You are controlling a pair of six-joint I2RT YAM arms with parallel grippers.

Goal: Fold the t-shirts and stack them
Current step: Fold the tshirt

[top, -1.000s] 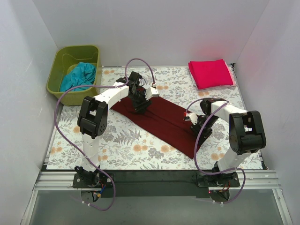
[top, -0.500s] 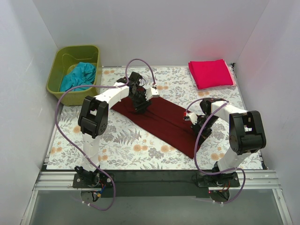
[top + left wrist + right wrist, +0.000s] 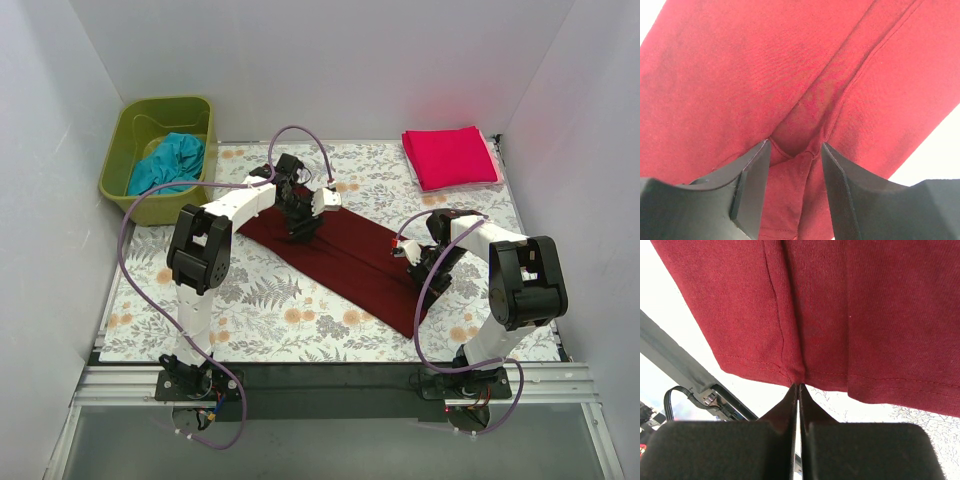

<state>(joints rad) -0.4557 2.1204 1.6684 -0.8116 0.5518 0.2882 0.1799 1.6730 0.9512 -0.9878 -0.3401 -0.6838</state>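
Olive bin [image 3: 124,150], floral table cover [image 3: 260,310]

light: bright, even | shadows: soft | wrist views: backgrounds blown white, near jaws blurred

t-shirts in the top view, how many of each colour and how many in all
maroon t-shirt: 1, laid out flat
pink-red t-shirt: 1, folded
teal t-shirt: 1, bunched in the green bin
total: 3
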